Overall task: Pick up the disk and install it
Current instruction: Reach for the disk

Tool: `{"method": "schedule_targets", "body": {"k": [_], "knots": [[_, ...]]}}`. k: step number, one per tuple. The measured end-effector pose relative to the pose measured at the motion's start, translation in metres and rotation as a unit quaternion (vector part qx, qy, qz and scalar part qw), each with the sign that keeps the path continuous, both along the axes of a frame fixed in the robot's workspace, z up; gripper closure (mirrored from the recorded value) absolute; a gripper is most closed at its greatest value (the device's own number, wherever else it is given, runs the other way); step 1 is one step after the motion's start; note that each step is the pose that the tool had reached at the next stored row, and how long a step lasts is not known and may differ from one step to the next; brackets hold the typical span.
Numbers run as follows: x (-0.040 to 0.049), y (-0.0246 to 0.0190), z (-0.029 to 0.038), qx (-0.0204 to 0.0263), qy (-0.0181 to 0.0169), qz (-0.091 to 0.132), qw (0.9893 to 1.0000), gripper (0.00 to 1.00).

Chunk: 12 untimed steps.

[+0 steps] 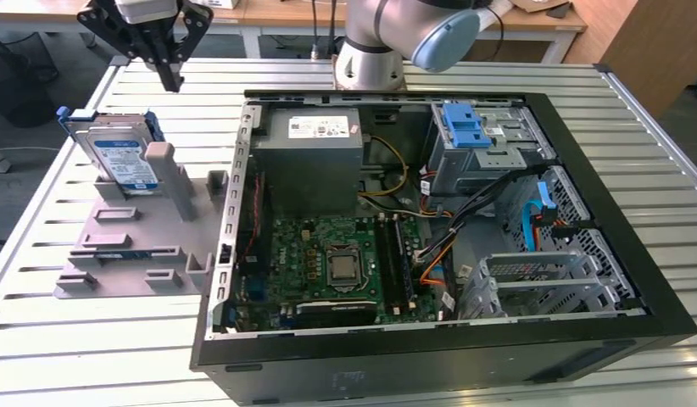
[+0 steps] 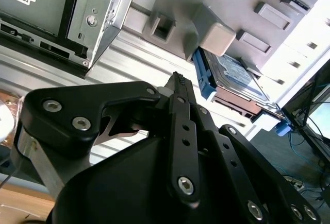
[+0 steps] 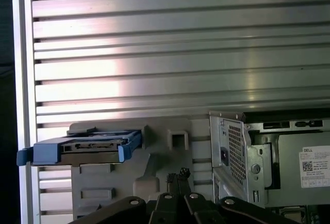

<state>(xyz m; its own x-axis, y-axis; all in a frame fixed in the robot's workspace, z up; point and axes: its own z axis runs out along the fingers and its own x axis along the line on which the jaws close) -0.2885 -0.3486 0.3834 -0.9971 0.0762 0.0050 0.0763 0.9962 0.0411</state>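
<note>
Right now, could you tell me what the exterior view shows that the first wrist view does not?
The exterior view adds the motherboard, the drive bay and the disk's labelled face. The first wrist view adds the disk's narrow edge, end-on. Both show the disk upright in the grey holder, the shut gripper clear of it, and the case's corner.

Open PC case (image 1: 439,365) on slatted alu tabletop (image 1: 88,356). Inside: grey PSU (image 1: 315,161), drive bay w/ blue latch (image 1: 476,136) beside it, green mobo (image 1: 315,263) adjoining PSU. Grey holder fixture (image 1: 117,237) just beside case, on exterior view's left.
</note>
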Motion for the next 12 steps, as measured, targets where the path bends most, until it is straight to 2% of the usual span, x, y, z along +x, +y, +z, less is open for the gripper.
{"method": "schedule_targets", "body": {"k": [12], "knots": [[-0.0180,0.0020,-0.0024,0.0000,0.0000,0.000,1.0000,0.89]]}}
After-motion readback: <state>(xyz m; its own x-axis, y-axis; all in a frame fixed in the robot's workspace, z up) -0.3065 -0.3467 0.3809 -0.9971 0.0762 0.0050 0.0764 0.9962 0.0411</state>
